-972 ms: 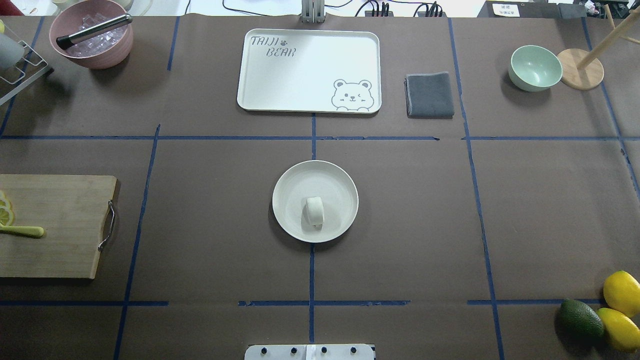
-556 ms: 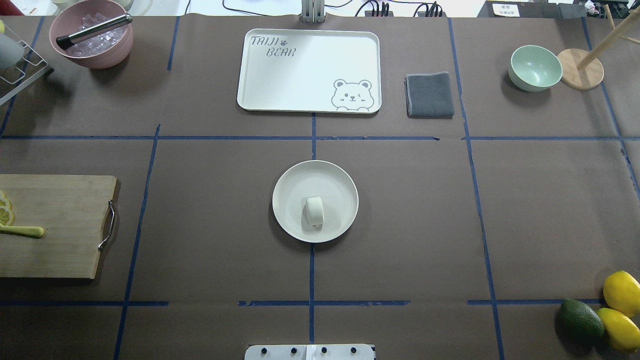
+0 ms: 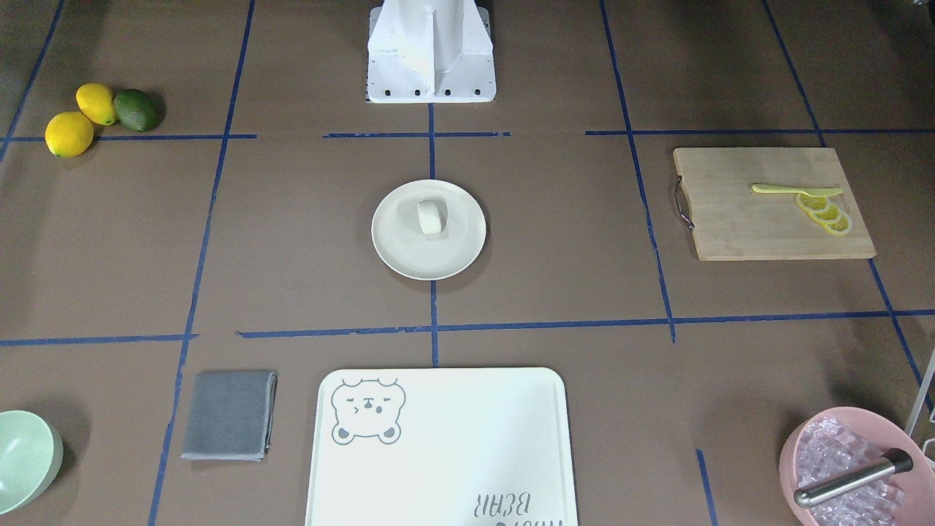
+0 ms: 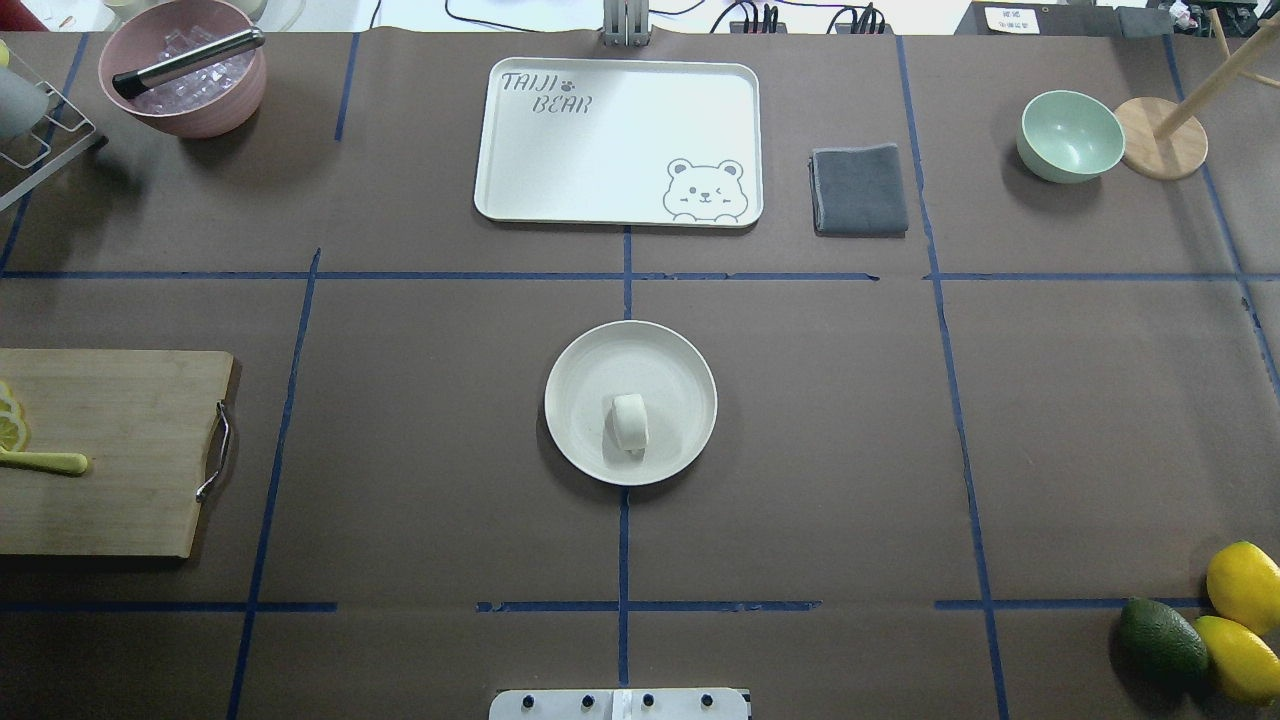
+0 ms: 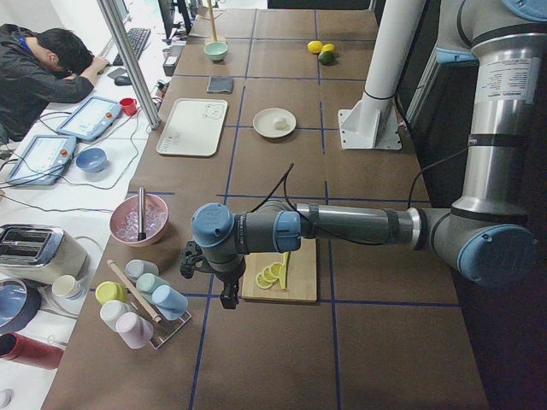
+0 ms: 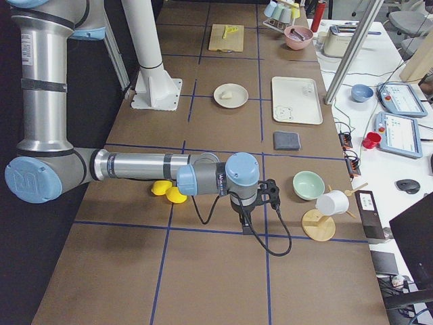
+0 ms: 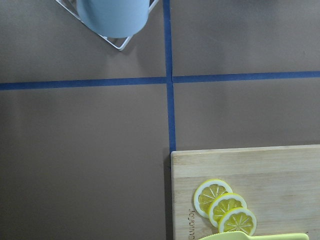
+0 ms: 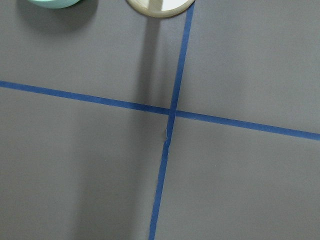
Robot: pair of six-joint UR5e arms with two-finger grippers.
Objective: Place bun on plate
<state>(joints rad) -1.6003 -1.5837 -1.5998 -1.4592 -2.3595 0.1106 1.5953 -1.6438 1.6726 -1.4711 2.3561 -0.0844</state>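
Observation:
The small white bun (image 4: 629, 422) lies on its side inside the round cream plate (image 4: 600, 360) at the middle of the table, a little toward the robot's side of it; the front view shows the bun (image 3: 431, 217) on the plate (image 3: 427, 256) as well. No gripper is near them. My left gripper (image 5: 227, 299) hangs far off over the table's left end, beside the cutting board. At the table's right end, near the mint bowl, my right gripper (image 6: 245, 228) points down. For both, I cannot tell whether they are open or shut.
Beyond the plate lie a bear-printed tray (image 4: 618, 140) and a grey cloth (image 4: 859, 189). A mint bowl (image 4: 1069, 135) and a wooden stand (image 4: 1160, 137) are far right. A cutting board (image 4: 100, 450) with lemon slices sits left, a pink ice bowl (image 4: 185, 70) far left, fruit (image 4: 1240, 620) near right.

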